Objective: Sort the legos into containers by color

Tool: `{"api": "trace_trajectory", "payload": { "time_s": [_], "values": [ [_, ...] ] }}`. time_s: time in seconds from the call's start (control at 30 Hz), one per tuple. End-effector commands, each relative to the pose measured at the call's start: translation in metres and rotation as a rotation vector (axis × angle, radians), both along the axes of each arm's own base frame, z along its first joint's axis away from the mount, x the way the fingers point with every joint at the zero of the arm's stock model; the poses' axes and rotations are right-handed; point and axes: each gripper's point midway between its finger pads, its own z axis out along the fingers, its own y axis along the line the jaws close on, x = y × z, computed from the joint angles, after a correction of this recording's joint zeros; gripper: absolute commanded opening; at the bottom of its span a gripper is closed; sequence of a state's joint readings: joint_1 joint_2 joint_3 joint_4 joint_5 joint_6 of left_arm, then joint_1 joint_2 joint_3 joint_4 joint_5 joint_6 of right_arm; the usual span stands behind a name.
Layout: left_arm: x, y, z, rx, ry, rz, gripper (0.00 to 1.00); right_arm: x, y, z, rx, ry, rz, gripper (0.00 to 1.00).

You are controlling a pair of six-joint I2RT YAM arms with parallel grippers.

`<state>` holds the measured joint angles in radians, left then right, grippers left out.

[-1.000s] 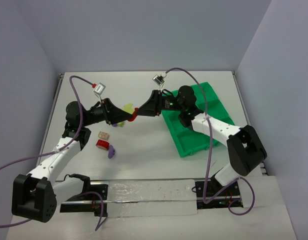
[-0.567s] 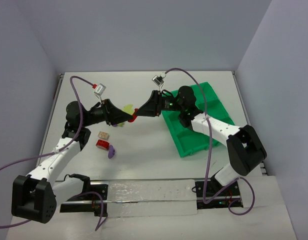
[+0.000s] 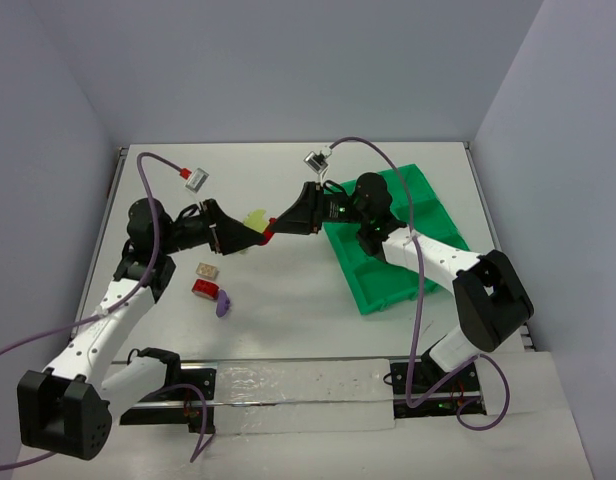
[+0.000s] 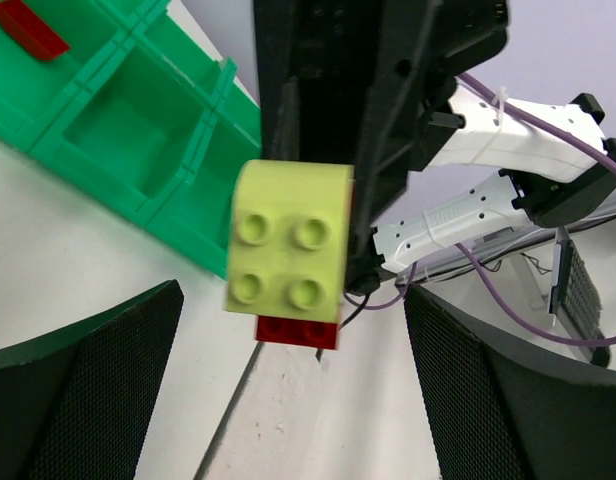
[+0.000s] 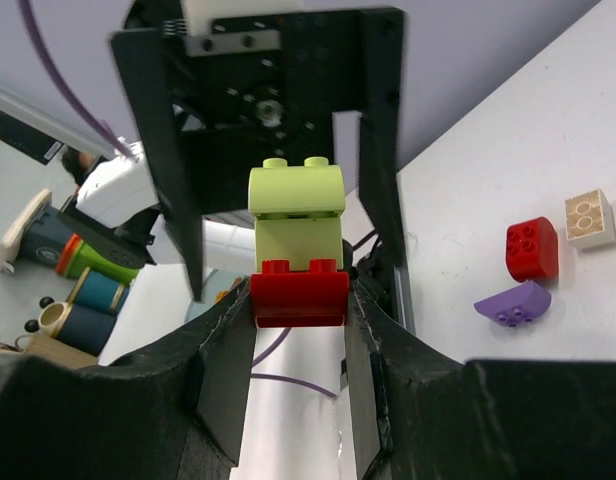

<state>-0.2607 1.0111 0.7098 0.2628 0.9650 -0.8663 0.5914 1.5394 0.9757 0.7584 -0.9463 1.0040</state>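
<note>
- Meeting mid-air above the bench's [image 3: 288, 335] middle, top view: left gripper [image 3: 250, 237] and right gripper [image 3: 275, 228], green tray [image 3: 428, 200] by the right edge.
- Left wrist: its fingers [image 4: 88, 370] gape wide, yellow-green brick [image 4: 288, 250] between them, untouched.
- Right wrist: fingers [image 5: 228, 370] clamped on the red brick [image 5: 298, 298] stacked under it.

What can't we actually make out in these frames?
- Top view: right arm covers much of the green tray; compartment contents hidden.
- Left wrist: red brick in a compartment partly cut by the top edge.
- Top view: held red brick and yellow-green brick too small to see how they join.
- Right wrist: tray out of frame.
</note>
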Motion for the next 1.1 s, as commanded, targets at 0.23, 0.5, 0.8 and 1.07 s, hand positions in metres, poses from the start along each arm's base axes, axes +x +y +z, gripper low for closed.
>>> {"api": "trace_trajectory", "payload": {
  "time_s": [0.23,0.5,0.8,1.07],
  "values": [
    [-0.005,0.010,0.040,-0.035,-0.157,0.010,0.93,-0.009,-0.007,0.018,0.028,-0.090,0.001,0.00],
    [-0.003,0.006,0.036,-0.063,-0.141,-0.020,0.85,-0.013,-0.009,0.022,0.034,-0.103,0.010,0.00],
    [-0.005,0.004,0.041,-0.089,-0.152,-0.027,0.32,-0.014,-0.006,0.017,0.029,-0.089,0.022,0.00],
    [-0.003,0.003,0.038,-0.082,-0.136,-0.026,0.00,-0.015,-0.003,0.012,0.022,-0.082,0.030,0.00]
  ]
}}
